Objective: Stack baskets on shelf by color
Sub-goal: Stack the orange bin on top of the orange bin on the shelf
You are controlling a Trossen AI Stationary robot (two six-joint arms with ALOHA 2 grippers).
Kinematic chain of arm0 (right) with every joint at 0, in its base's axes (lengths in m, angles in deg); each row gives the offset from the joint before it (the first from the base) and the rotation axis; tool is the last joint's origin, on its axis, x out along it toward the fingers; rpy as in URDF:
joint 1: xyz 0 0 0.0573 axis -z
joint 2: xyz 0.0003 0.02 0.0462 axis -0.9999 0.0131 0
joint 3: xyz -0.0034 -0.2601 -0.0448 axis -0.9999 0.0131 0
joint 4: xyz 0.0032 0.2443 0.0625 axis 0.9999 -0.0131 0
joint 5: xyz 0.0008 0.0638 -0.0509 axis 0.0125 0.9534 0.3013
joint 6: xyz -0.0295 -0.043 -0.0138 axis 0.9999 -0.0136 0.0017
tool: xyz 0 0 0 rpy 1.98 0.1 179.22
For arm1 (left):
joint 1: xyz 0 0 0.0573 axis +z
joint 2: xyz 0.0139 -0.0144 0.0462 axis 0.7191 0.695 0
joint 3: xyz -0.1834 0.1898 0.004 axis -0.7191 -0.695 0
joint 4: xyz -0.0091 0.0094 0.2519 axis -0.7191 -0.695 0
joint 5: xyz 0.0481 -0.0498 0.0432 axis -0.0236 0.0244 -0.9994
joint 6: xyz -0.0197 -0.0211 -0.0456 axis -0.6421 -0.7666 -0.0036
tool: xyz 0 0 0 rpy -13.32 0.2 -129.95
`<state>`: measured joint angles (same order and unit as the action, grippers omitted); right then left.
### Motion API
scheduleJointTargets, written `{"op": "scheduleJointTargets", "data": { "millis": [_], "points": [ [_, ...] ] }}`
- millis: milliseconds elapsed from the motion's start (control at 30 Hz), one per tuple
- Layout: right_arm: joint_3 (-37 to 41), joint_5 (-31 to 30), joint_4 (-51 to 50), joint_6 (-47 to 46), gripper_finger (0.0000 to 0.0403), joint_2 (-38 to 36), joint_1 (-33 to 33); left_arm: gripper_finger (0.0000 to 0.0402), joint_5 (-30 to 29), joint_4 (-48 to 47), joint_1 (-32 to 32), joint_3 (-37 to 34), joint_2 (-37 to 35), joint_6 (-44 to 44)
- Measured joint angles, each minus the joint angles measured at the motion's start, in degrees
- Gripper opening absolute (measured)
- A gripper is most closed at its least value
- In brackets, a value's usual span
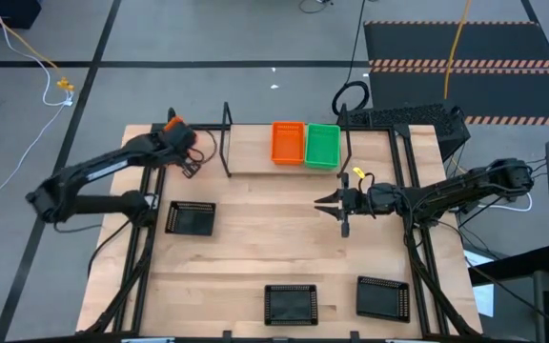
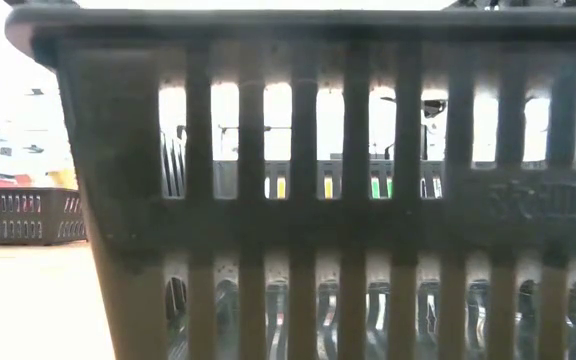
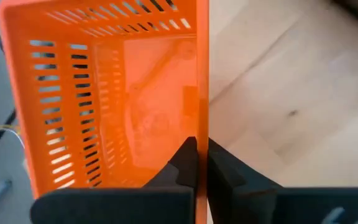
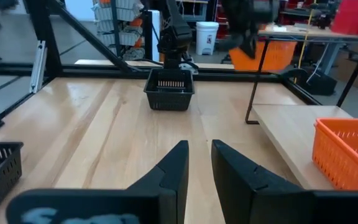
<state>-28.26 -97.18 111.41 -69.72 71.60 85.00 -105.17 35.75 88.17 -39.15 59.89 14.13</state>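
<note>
Lettering on black basket unreadable; left end effector clamps orange basket wall; right end effector slightly parted, empty.

Overhead view; low view behind black basket mesh.

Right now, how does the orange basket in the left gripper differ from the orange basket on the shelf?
The held orange basket is gripped by its rim in the left gripper, at the table's far left corner. The shelf's orange basket rests beside the green basket, ungripped. Both are orange slotted trays.
</note>
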Motion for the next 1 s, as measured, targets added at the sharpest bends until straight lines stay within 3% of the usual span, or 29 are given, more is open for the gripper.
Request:
{"op": "scheduleJointTargets", "data": {
  "millis": [200, 300, 433, 700, 800, 1000],
  "points": [
    [0.0, 7.6, -1.8, 9.6, 0.0066, 0.0, 0.0, 0.0008, -1.0, -7.9, -9.9, 8.1, -13.2, -1.9],
    [-1.2, 5.3, -4.9, 8.7, 0.0066, 0.8, -0.7, 0.0008, -0.8, -10.0, -16.4, 12.8, -17.3, -4.5],
    [-8.4, 1.6, -19.7, 7.7, 0.0074, 3.7, -2.1, 0.0007, 0.1, -10.0, -26.7, 18.9, -18.6, -11.4],
    [-22.4, 1.3, -28.6, 15.7, 0.0108, 5.8, -6.1, 0.0007, -3.6, -3.4, -48.2, 24.5, -9.2, -8.1],
    [-26.1, 0.9, -31.9, 16.3, 0.0123, 5.4, -7.4, 0.0007, -3.8, -1.6, -55.9, 26.4, -3.5, -2.0],
    [-38.9, -6.4, -47.9, 12.2, 0.0138, 6.7, -10.0, 0.0007, -4.1, 3.3, -68.3, 27.0, 6.8, 14.7]
  ]
}}
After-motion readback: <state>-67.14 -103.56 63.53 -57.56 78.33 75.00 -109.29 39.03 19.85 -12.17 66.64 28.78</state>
